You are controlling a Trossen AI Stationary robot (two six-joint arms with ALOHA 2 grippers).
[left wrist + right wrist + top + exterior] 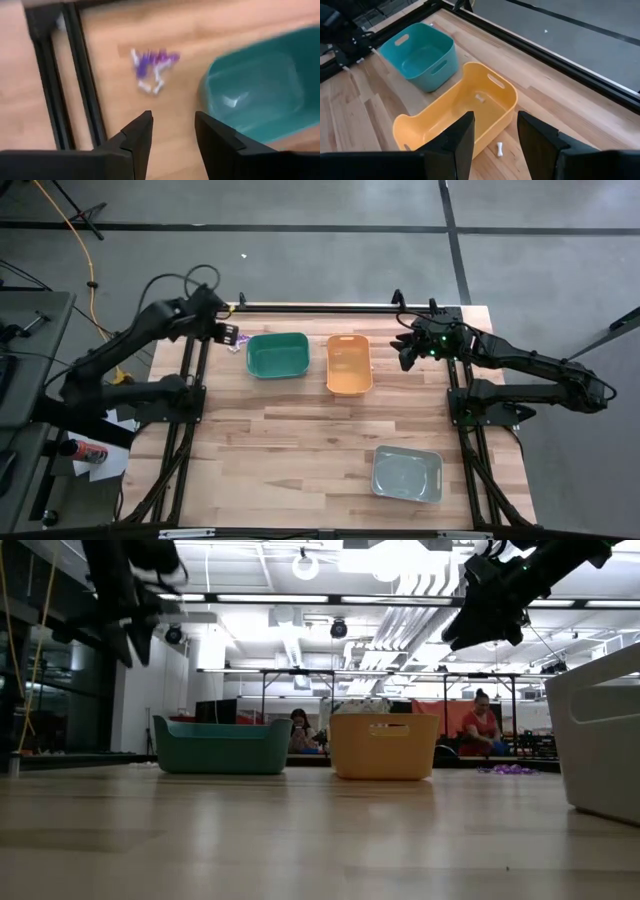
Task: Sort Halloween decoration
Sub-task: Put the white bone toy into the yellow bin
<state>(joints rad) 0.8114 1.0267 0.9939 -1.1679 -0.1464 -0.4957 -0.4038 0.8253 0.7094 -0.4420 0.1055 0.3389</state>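
Note:
A small heap of purple and whitish Halloween decoration trinkets [152, 67] lies on the wooden table beside the green bin [265, 95], near the far left corner. My left gripper [172, 135] hovers above that heap, pointing steeply down, open and with nothing between its fingers. A whitish trinket [480, 98] lies inside the orange bin [455, 120], and another [499, 148] lies on the table next to it. My right gripper [495, 135] hangs open and empty in the air at the far right [408, 350], facing the orange bin.
The green bin [277, 355] and the orange bin [349, 364] stand side by side at the far middle. A grey bin [407, 474] stands near the front right. Black frame rails [75, 75] run close to the heap. People sit in the room behind the table.

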